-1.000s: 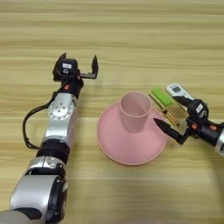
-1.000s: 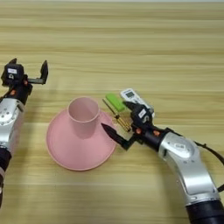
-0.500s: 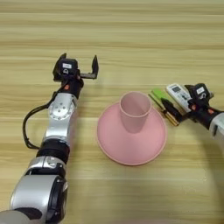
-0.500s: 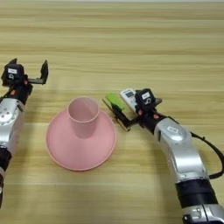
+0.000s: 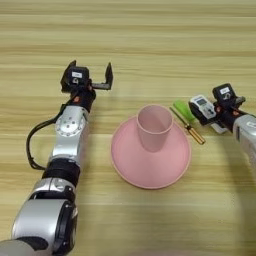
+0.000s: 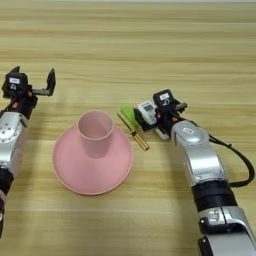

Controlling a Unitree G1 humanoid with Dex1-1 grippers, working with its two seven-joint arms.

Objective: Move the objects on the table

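Note:
A pale pink cup (image 5: 154, 125) stands upright on the far part of a round pink plate (image 5: 125, 165). To its right a small green block (image 5: 181, 109) lies flat on the wooden table (image 5: 150, 40). Just right of that, a white remote (image 5: 201, 106) lies by the fingers of my right gripper (image 5: 204, 113), which is open and holds nothing. My left gripper (image 5: 90, 76) stays open above the table, left of the plate, holding nothing.
A thin orange-handled screwdriver (image 5: 190, 129) lies slantwise between the plate's right rim and the green block, close below the remote. A black cable (image 6: 240, 160) loops along my right forearm.
My right gripper drew back from the plate's right rim, moved to the remote and stayed open. The left arm has not moved.

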